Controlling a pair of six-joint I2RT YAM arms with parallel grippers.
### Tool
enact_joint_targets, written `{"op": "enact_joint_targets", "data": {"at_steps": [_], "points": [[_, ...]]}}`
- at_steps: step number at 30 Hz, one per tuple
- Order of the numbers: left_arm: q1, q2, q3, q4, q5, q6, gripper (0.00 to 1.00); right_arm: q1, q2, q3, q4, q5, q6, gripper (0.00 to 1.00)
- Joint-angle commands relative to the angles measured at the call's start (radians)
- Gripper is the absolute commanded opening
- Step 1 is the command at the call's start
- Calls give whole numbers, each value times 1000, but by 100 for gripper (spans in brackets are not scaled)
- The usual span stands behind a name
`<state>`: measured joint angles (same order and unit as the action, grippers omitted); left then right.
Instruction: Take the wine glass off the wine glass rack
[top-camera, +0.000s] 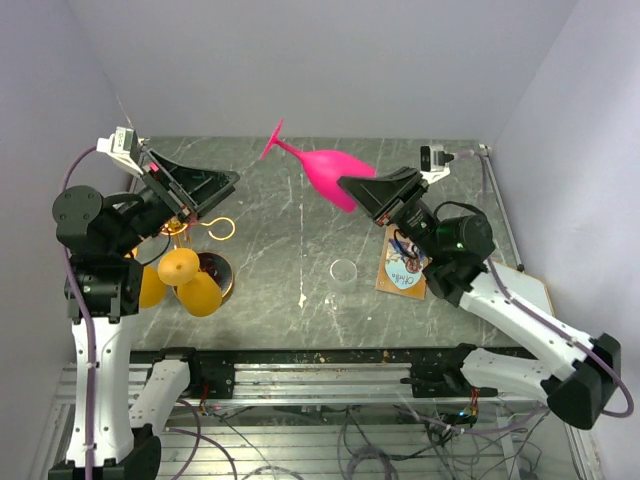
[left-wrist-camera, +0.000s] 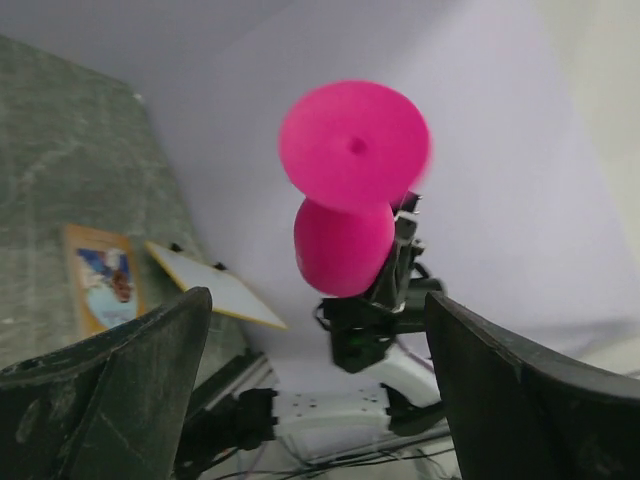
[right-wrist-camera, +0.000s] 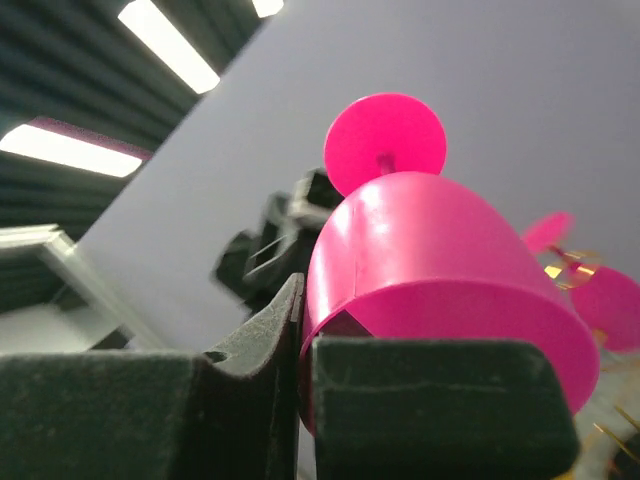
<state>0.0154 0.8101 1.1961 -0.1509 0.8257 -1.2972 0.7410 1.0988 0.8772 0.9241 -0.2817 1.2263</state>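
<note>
Over the grey marbled table (top-camera: 290, 255), a glossy pink wine glass (top-camera: 330, 172) hangs tilted in the air with its foot toward the left gripper. The right gripper (top-camera: 352, 186) pinches its rim. The left gripper (top-camera: 226, 194) is spread wide near the gold wine glass rack (top-camera: 220, 270), seemingly touching nothing.

The wine glass (top-camera: 328, 174) is held aloft over the table's (top-camera: 290, 235) far middle, well apart from the wine glass rack (top-camera: 218, 272) set at the left.
</note>
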Motion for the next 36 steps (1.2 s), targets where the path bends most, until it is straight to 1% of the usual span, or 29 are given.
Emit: {"op": "enact_joint_targets", "data": {"at_steps": [1, 5, 9, 13, 17, 19, 22, 25, 30, 33, 36], "points": [[-5, -11, 93, -389, -91, 321, 98, -3, -79, 90, -668, 311, -83, 0], [-5, -13, 137, -472, -119, 396, 97, -3, -60, 206, -1067, 473, -85, 0], [-5, -41, 172, -564, -207, 446, 96, -3, 17, 300, -1365, 531, -94, 0], [-5, -71, 216, -648, -286, 456, 96, -3, 88, 374, -1585, 568, -104, 0], [-5, -58, 311, -822, -453, 540, 96, -2, 185, 457, -1798, 628, -102, 0], [-5, -60, 324, -882, -525, 572, 95, -3, 248, 520, -1902, 649, -99, 0], [-6, -70, 344, -916, -550, 604, 95, -1, 354, 667, -2071, 679, -98, 0], [-6, -102, 351, -880, -541, 655, 95, 0, 457, 747, -2156, 720, -116, 0], [-7, -128, 383, -882, -553, 698, 96, -2, 539, 779, -2128, 717, -125, 0], [-6, -114, 427, -967, -609, 685, 96, -3, 586, 841, -2121, 667, -131, 0], [-6, -128, 427, -1019, -631, 693, 96, -4, 600, 854, -2074, 591, -138, 0]]}}
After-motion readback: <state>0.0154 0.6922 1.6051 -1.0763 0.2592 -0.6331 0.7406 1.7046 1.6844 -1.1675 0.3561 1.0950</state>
